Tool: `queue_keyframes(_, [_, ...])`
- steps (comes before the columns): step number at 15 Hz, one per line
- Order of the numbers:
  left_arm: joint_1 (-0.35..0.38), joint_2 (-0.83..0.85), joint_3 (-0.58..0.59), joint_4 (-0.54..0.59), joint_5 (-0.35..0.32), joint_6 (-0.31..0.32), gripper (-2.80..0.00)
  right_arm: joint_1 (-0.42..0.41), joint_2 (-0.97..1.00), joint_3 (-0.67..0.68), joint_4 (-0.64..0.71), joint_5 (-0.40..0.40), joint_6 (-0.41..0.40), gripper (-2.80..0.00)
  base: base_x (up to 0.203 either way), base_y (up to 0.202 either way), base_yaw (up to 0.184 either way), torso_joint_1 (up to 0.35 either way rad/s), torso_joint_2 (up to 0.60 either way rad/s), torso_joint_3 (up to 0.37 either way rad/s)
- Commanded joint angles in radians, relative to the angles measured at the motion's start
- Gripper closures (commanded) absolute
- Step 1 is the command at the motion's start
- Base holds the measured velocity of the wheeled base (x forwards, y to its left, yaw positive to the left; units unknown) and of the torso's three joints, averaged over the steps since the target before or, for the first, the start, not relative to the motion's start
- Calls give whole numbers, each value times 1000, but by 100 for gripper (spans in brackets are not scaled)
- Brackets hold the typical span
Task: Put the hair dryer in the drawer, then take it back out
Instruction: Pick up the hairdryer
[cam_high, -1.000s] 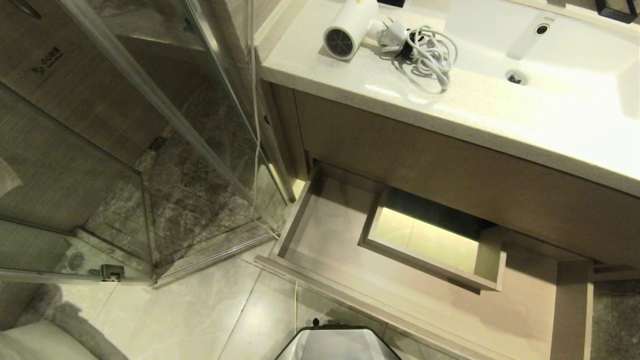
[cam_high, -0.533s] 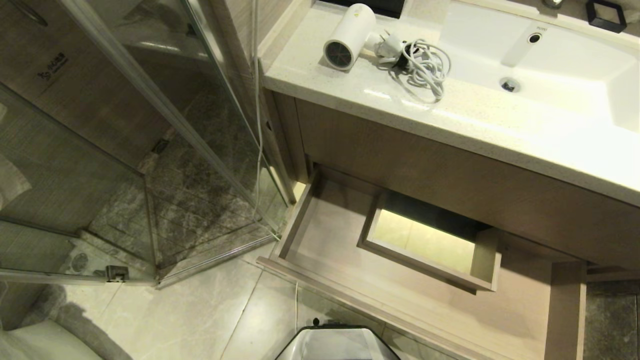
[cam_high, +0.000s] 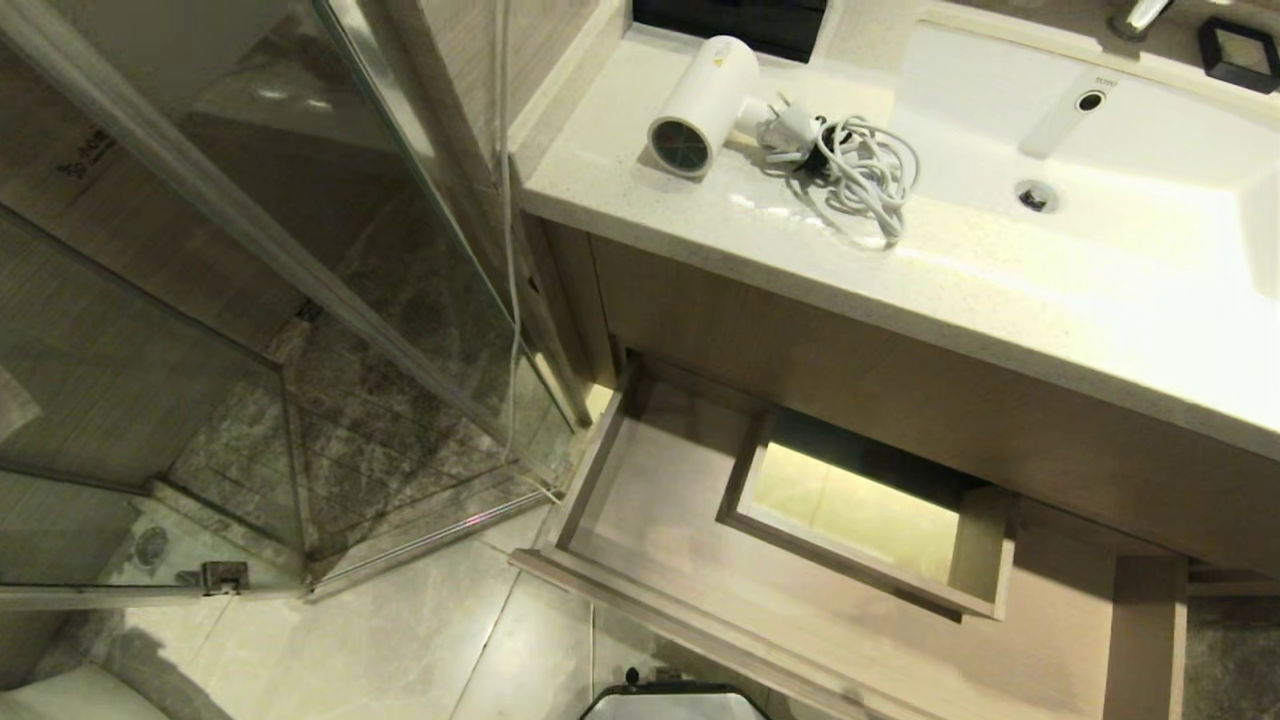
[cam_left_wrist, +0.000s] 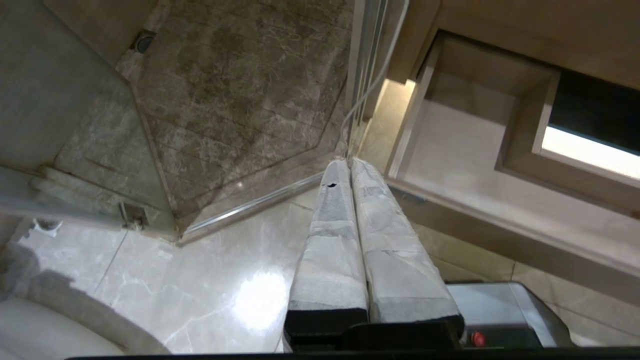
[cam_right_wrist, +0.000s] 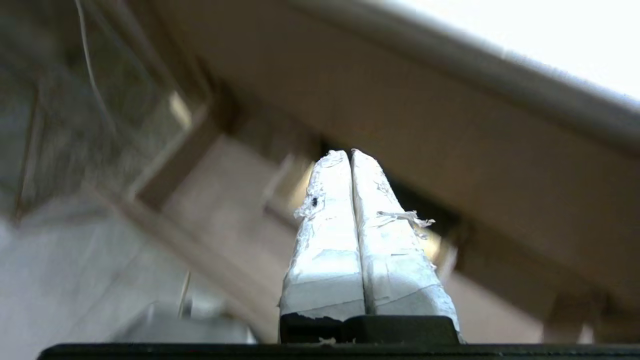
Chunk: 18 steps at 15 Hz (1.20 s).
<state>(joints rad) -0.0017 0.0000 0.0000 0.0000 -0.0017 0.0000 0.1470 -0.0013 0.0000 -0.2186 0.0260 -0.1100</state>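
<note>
Nearest: left gripper (cam_left_wrist: 348, 162) above floor tiles (cam_left_wrist: 200, 295) beside shower glass, fingers (cam_left_wrist: 330, 235) pressed together, empty. Right gripper (cam_right_wrist: 350, 154) before the vanity front, fingers (cam_right_wrist: 325, 250) likewise pressed together, empty. Next: drawer (cam_high: 660, 520) pulled open below the vanity, wood-grain interior bare, rectangular boxed cut-out (cam_high: 870, 515) at centre. Farthest: hair dryer (cam_high: 700, 105) lying on the tabletop (cam_high: 900, 270), grilled end toward the front edge, bundled white cord (cam_high: 860, 170) with plug just beside, left of the sink basin (cam_high: 1150, 170).
</note>
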Motion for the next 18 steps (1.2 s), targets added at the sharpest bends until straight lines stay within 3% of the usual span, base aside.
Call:
queue_keyframes(1, [0, 0, 2, 0, 0, 0, 0, 0, -39, 40, -501, 0, 0, 0, 0, 0, 0, 279, -58, 224])
queue_keyframes(2, [0, 0, 2, 0, 0, 0, 0, 0, -39, 40, -672, 0, 0, 0, 0, 0, 0, 305, -70, 215])
queue_keyframes(3, [0, 0, 2, 0, 0, 0, 0, 0, -39, 40, -759, 0, 0, 0, 0, 0, 0, 294, -88, 209])
queue_keyframes(4, [0, 0, 2, 0, 0, 0, 0, 0, -39, 40, -760, 0, 0, 0, 0, 0, 0, 296, -106, 194])
queue_keyframes(5, [0, 0, 1, 0, 0, 0, 0, 0, -39, 40, -685, 0, 0, 0, 0, 0, 0, 315, -129, 198])
queue_keyframes(8, [0, 0, 2, 0, 0, 0, 0, 0, -39, 40, -74, 0, -2, 0, 0, 0, 0, 321, -154, 173])
queue_keyframes(9, [0, 0, 2, 0, 0, 0, 0, 0, -39, 40, 62, 0, 1, 0, 0, 0, 0, 213, -100, 105])
queue_keyframes(18, [0, 0, 2, 0, 0, 0, 0, 0, -39, 40, 110, 2, 4, 0, 0, 0, 0, 27, -13, 12])
